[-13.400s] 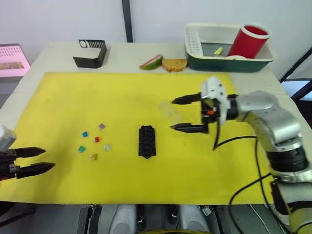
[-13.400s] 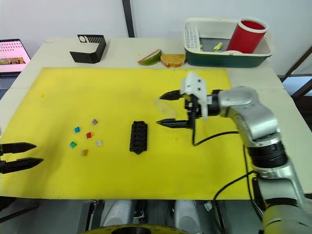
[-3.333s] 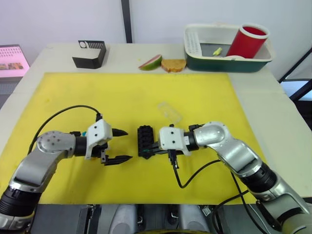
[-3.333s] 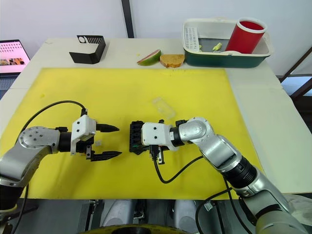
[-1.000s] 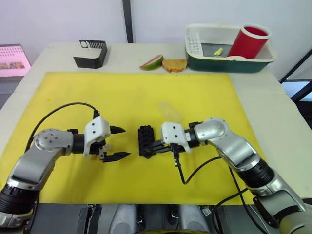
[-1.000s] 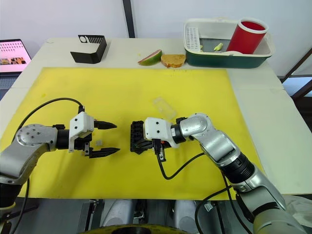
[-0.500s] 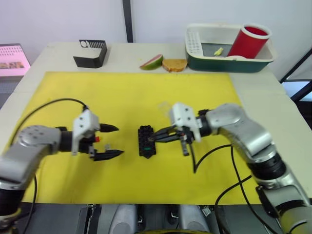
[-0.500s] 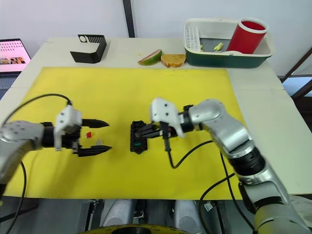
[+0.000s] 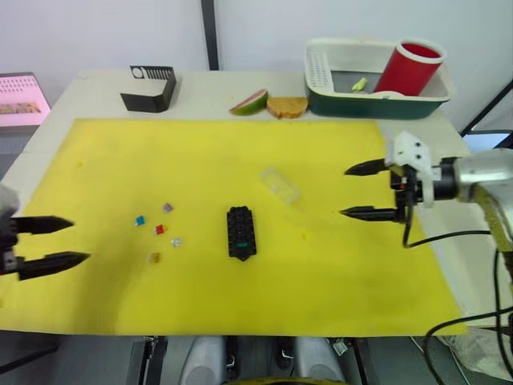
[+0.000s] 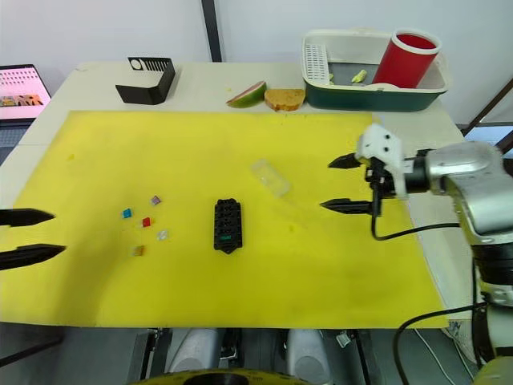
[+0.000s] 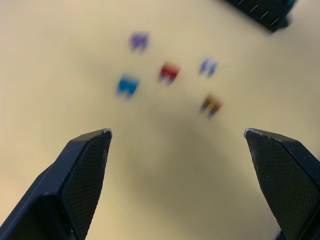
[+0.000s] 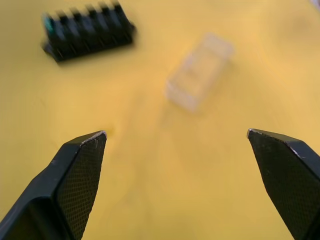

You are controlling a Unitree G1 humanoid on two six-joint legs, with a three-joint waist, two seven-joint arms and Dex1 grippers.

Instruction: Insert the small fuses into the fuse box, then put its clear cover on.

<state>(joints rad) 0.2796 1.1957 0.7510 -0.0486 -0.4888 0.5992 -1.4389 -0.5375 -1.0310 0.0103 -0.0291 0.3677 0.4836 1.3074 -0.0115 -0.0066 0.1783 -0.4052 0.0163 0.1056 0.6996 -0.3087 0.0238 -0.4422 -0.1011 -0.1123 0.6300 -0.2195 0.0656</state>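
**Both pincers open and empty; one green fuse seated, five loose**

Your left gripper (image 9: 60, 241) sits at the far left edge of the left eye view, over the near-left part of the yellow mat (image 9: 200, 152). Its two black fingers are spread apart with nothing between them. Your right gripper (image 9: 361, 191) hangs at the right of the same view, above the mat's right side, fingers likewise wide apart and empty.

The fuse box (image 9: 240, 233) lies flat on the mat just below the centre of the frame, long axis running toward the camera. You will note a green fuse (image 10: 228, 237) seated in a slot near its lower end; the right wrist view shows the same green spot at one end of the block.

Five small fuses lie loose in a cluster left of the box, apart from it and from each other: blue fuse (image 9: 140, 220), purple fuse (image 9: 167, 207), red fuse (image 9: 159, 229), clear fuse (image 9: 175, 241) and amber fuse (image 9: 155, 257). The left wrist view shows the cluster ahead of the open fingers.

The clear cover (image 9: 280, 184) lies on the mat up and right of the box, tilted diagonally, not touching it.

Beyond the mat, along the top of the frame: a black stand (image 9: 149, 88), a fruit slice (image 9: 248, 102), a bread piece (image 9: 287, 106), and a dish tray (image 9: 377, 100) holding a red cup (image 9: 407, 67).
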